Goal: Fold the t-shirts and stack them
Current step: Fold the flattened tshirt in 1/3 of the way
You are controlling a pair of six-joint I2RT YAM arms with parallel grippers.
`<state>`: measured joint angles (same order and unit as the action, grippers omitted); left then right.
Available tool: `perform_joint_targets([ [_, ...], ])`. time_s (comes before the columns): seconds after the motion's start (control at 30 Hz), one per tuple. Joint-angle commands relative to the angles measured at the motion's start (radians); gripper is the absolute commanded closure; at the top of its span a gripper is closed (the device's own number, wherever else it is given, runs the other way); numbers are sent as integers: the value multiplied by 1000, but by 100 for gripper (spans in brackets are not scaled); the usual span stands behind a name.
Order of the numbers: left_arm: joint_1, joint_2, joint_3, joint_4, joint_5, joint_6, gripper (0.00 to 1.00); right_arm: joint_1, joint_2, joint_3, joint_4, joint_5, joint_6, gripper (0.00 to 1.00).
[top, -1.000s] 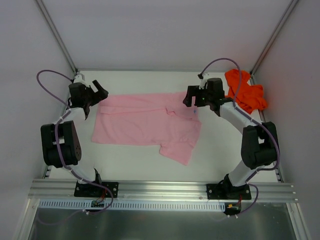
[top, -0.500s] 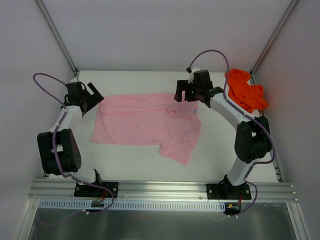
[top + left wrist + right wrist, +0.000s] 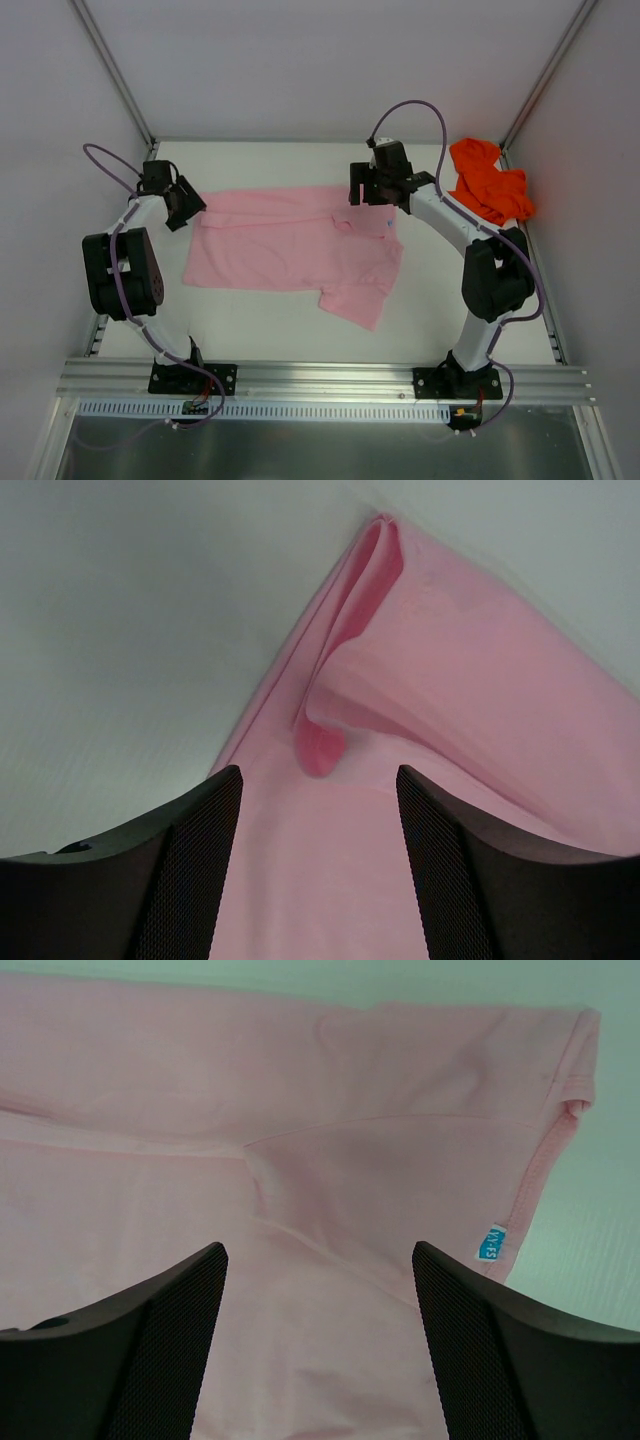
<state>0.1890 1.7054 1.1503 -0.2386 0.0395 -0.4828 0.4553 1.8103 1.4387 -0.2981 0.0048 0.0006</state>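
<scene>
Pink t-shirt (image 3: 290, 245) lies flat mid-frame on the tabletop (image 3: 260, 320), long axis left-right, so I have my left end effector (image 3: 188, 208) open over its upper-left corner, the right end effector (image 3: 360, 193) open over its upper-right collar edge, with the orange t-shirt (image 3: 490, 182) bunched far upper right.

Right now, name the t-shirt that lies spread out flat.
The light pink t-shirt: it is laid out across the middle with one sleeve showing, while the orange-red t-shirt is bunched in a heap at the far right corner.
</scene>
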Motion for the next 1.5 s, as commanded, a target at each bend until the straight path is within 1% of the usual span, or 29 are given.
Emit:
perform_joint_targets([
  [0.0, -16, 39, 34, -42, -16, 0, 37, -1, -17, 46, -19, 57, 9, 22],
  [0.13, -37, 86, 72, -59, -27, 7, 37, -3, -14, 48, -13, 57, 10, 22],
  [0.27, -45, 89, 69, -50, -24, 12, 46, -3, -11, 54, -12, 64, 10, 21],
  [0.3, -45, 89, 66, -50, -24, 15, 54, -1, -9, 54, -10, 64, 12, 21],
  [0.4, -48, 92, 63, -53, -21, 19, 74, -1, -2, 55, -12, 66, 13, 22],
  [0.43, -49, 95, 63, -54, -23, 19, 88, -3, -2, 54, -10, 66, 13, 21],
  [0.5, -51, 94, 58, -59, -29, 18, 99, -1, 1, 55, -12, 63, 16, 21],
  [0.6, -51, 73, 43, -70, -32, 21, 100, -1, 0, 52, -13, 61, 19, 21],
  [0.67, -51, 42, 32, -74, -75, 26, 100, -1, -3, 48, -16, 60, 19, 22],
  [0.93, -51, -69, -66, -93, -124, 23, 100, -1, -12, 22, -19, 54, 29, 21],
  [0.97, -51, -70, -72, -96, -125, 20, 99, -1, -14, 20, -21, 52, 30, 21],
  [1.03, -51, -72, -86, -108, -130, 16, 87, -3, -14, 15, -21, 44, 30, 21],
  [1.07, -49, -72, -95, -110, -141, 10, 72, -1, -12, 14, -24, 43, 30, 21],
  [1.13, -51, -72, -98, -113, -153, 7, 47, -1, -12, 14, -32, 41, 27, 18],
  [1.17, -51, -72, -89, -119, -164, 7, 30, -1, -12, 14, -33, 40, 24, 18],
  [1.2, -51, -72, -81, -125, -183, 9, 22, -1, -12, 17, -41, 37, 18, 18],
  [1.23, -51, -75, -63, -128, -193, 16, 12, -1, -12, 19, -44, 37, 16, 18],
  [1.27, -49, -76, -52, -130, -200, 21, 12, -1, -12, 19, -45, 38, 10, 18],
  [1.3, -51, -76, -40, -130, -202, 33, 9, -3, -12, 22, -52, 41, 9, 17],
  [1.37, -51, -66, 3, -114, -184, 47, 8, -3, -11, 23, -55, 47, 7, 17],
  [1.43, -51, -43, 63, -96, -144, 59, 10, -1, -8, 28, -58, 55, 7, 17],
  [1.47, -51, -5, 83, -94, -130, 59, 11, -1, -6, 31, -61, 52, 9, 17],
])
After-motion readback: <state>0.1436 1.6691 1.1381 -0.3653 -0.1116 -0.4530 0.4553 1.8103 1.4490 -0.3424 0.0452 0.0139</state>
